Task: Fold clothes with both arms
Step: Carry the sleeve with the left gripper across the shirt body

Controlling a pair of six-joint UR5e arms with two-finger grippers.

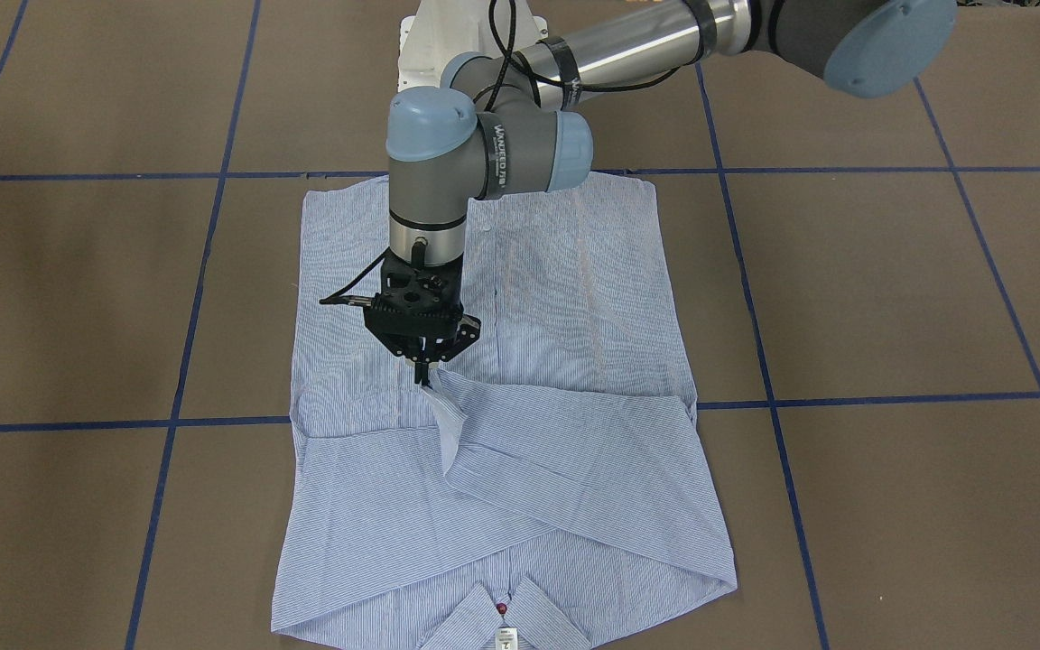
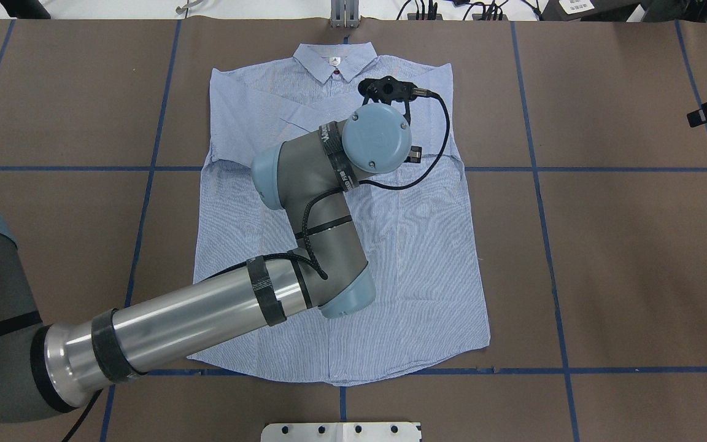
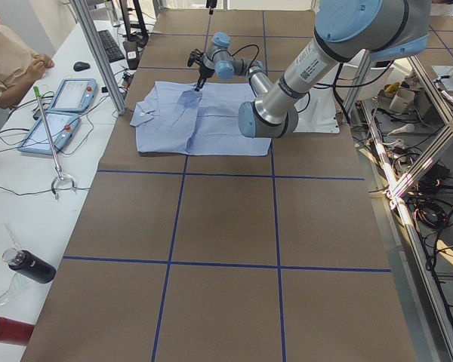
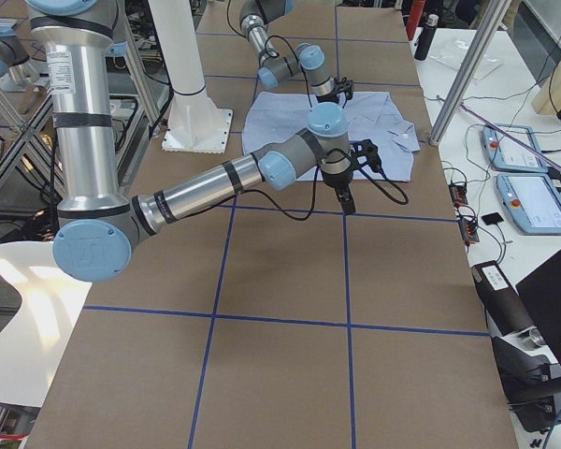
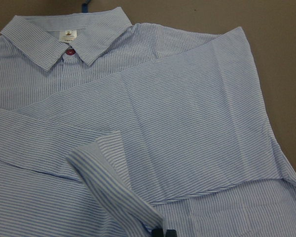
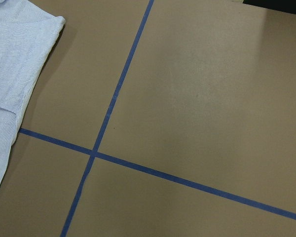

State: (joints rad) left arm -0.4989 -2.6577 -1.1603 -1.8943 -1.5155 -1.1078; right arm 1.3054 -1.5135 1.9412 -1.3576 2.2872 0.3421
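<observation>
Folding sleeves across: black two-finger left gripper [image 1: 425, 368] pinches a cuff [image 1: 450, 417] of the light blue-and-white striped shirt [image 2: 409, 258], which lies flat on the brown table [image 2: 636, 258], collar [image 2: 320, 60] at twelve o'clock overhead. Next, likely: lay the cuff flat, release. The right gripper [image 4: 347, 202] hangs off the shirt at six o'clock in the right-side view; cannot tell its finger state.

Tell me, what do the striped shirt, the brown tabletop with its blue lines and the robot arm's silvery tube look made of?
The light blue-and-white striped shirt: thin woven cloth, likely cotton, matte; it creases and folds softly. The brown tabletop: a dull, paper-like or board covering, hard to say; its blue lines look like stuck-on tape. The silvery arm tube: polished metal, with bright reflections.
</observation>
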